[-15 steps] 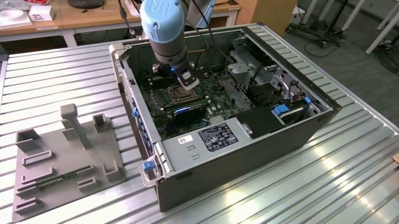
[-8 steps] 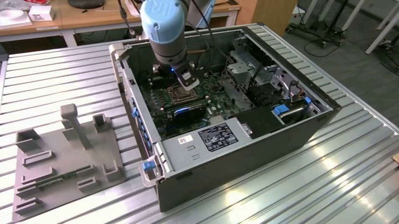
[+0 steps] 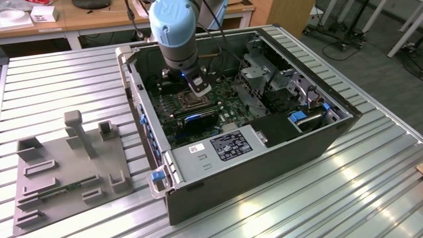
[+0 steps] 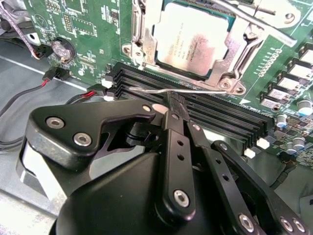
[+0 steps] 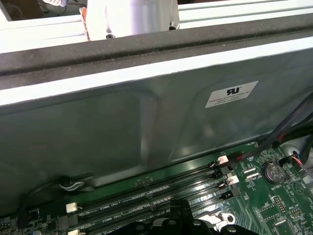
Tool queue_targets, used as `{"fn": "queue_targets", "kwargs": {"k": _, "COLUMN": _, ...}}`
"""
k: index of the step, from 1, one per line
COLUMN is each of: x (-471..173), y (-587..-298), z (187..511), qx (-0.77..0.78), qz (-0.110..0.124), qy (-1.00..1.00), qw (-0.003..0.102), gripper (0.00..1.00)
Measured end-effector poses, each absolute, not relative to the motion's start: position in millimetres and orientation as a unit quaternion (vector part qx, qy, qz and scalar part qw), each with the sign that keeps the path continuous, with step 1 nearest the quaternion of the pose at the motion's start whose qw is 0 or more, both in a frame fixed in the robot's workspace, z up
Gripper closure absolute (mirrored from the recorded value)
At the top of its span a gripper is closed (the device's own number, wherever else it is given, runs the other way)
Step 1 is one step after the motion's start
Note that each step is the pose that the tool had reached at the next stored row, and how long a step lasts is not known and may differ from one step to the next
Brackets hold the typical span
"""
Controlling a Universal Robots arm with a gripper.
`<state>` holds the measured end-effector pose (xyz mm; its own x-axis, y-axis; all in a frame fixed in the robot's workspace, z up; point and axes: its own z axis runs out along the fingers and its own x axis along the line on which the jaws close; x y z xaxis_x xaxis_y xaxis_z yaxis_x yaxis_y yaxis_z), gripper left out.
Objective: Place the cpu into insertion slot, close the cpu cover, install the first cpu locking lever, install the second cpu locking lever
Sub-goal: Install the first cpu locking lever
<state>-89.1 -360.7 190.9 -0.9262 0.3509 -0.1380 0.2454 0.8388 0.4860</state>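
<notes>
The cpu (image 4: 193, 36) lies flat in the insertion slot (image 3: 189, 104), pale silver with its face up. The cpu cover (image 4: 140, 29), a silver frame, lies down around the chip. A thin wire locking lever (image 4: 205, 88) runs along the socket's edge nearest the memory slots. My gripper (image 4: 171, 104) is shut, and its black tips touch this lever from the memory-slot side. A second lever (image 4: 264, 22) lies along another side of the socket. In the exterior view the gripper (image 3: 200, 90) hangs inside the open computer case, just above the socket. Its tips (image 5: 181, 215) also show in the first wrist view.
Black memory slots (image 4: 220, 112) run beside the socket, close under the fingers. The case's grey metal wall (image 5: 122, 132) rises just beyond them. Red and black cables (image 4: 29, 93) lie off the board's edge. A grey fixture plate (image 3: 66, 173) sits on the table at the exterior view's left.
</notes>
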Motion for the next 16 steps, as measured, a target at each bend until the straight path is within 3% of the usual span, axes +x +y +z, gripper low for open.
{"fn": "queue_targets", "kwargs": {"k": 16, "x": -86.7, "y": -361.0, "z": 188.3, "qx": 0.159, "qz": 0.237, "qy": 0.952, "qw": 0.112, "gripper": 0.89}}
